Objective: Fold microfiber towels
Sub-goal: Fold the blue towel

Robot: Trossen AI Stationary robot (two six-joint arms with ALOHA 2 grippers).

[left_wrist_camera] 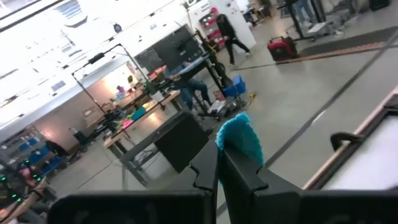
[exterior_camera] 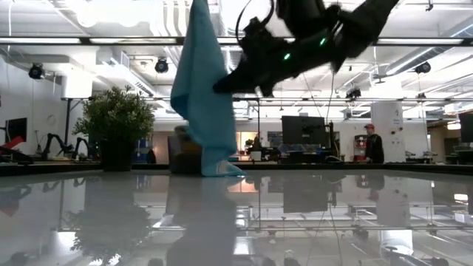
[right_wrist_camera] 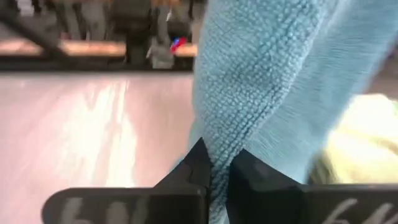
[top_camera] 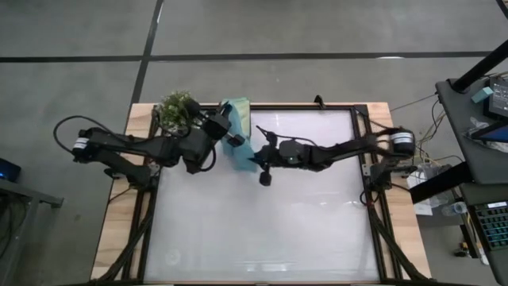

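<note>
I have the white table (top_camera: 262, 230) under both arms, with the potted plant (top_camera: 176, 110) at its far left corner. A light blue towel (exterior_camera: 201, 89) hangs in the air near that far edge, its lower end touching the tabletop. My left gripper (left_wrist_camera: 219, 163) is pressed together, pinching the towel's top corner. My right gripper (right_wrist_camera: 214, 163) is clamped on the towel's edge lower down.

White glossy table (top_camera: 262, 214), dark frame on wooden base. Potted plant (top_camera: 176, 111) at far left corner; folded green towel (top_camera: 236, 108) beside it at far edge. Hanging blue towel (exterior_camera: 201, 89) with lower end near tabletop.
</note>
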